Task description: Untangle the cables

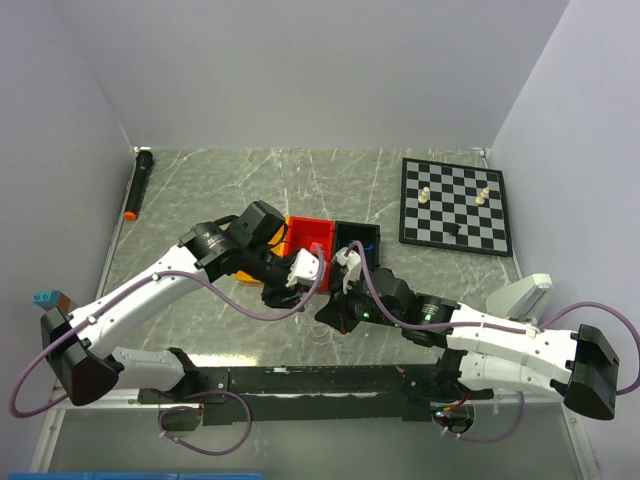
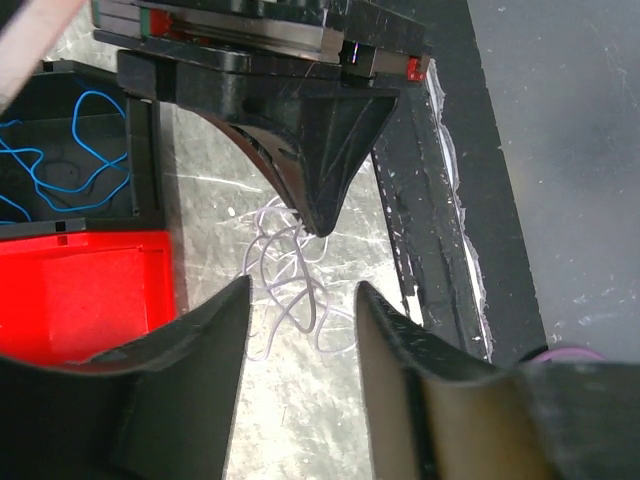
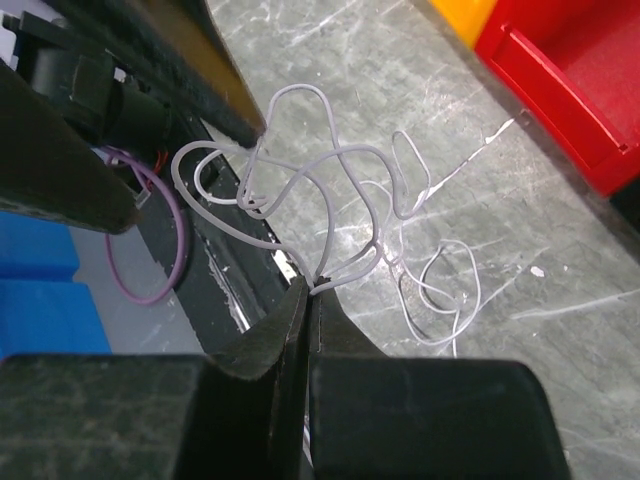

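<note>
A tangle of thin white cable (image 3: 330, 190) lies on the grey table in loops, and it also shows in the left wrist view (image 2: 290, 285). My right gripper (image 3: 312, 285) is shut on several of its strands and holds part of the tangle lifted. In the top view my right gripper (image 1: 333, 303) sits just in front of the bins. My left gripper (image 2: 303, 288) is open and empty, its jaws hovering just over the tangle, facing the right fingers (image 2: 318, 190). In the top view the left gripper (image 1: 303, 280) is close to the right one. A blue cable (image 2: 70, 170) lies in the black bin (image 2: 140, 150).
A red bin (image 1: 310, 235), the black bin (image 1: 362, 238) and a yellow-orange bin (image 3: 470, 15) stand together mid-table. A chessboard (image 1: 455, 205) with a few pieces lies at the back right. A black marker (image 1: 137, 185) lies at the back left. A black rail (image 1: 320, 380) runs along the front edge.
</note>
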`<state>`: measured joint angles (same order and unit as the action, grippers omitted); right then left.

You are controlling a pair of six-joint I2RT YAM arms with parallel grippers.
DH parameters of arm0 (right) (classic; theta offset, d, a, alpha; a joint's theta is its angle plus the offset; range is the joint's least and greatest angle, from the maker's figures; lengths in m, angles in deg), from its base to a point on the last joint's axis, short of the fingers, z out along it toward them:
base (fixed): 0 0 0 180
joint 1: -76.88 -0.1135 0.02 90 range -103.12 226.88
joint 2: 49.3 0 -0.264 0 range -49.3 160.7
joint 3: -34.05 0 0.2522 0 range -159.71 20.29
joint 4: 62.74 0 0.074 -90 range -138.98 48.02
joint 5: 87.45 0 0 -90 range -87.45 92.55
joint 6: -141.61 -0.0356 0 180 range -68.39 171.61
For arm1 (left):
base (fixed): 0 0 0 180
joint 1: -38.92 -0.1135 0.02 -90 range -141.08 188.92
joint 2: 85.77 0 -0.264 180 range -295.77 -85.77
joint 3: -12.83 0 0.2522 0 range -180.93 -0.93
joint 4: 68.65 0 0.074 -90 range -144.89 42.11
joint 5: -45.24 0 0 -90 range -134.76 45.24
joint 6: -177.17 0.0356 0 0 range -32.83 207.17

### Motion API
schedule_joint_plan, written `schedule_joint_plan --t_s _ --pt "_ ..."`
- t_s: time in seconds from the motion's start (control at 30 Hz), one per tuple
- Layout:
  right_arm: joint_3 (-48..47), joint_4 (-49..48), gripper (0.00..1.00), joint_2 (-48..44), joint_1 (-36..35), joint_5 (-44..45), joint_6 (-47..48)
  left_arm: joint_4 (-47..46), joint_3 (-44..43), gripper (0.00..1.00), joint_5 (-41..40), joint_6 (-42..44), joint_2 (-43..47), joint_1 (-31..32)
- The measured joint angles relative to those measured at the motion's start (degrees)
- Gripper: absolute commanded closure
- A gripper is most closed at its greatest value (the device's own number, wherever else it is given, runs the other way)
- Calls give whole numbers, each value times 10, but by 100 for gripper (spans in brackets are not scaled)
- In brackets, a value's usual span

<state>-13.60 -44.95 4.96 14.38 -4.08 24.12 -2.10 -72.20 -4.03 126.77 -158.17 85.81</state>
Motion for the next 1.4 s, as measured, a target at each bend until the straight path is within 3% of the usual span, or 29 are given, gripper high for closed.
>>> schedule_joint_plan --t_s 0.27,0.37,0.47,0.6,0.77,1.07,1.4 --pt "-4 -7 100 0 0 2 0 -9 9 99 -15 -7 -7 4" --pt "-5 -7 97 0 0 2 0 -24 9 99 -31 -16 -6 5" --pt "-6 -6 70 -2 0 5 -1 -39 9 99 -53 -25 -6 5" --pt "2 -5 54 -23 0 15 -4 -63 9 99 -76 -43 -6 5" --pt "50 -1 51 -58 0 27 -14 -74 9 99 -85 -55 -5 5" --pt "76 -3 55 -54 1 34 -23 -75 7 99 -89 -64 0 1" --pt "104 -80 38 -24 1 84 -29 -68 -55 99 -87 -88 0 -11"
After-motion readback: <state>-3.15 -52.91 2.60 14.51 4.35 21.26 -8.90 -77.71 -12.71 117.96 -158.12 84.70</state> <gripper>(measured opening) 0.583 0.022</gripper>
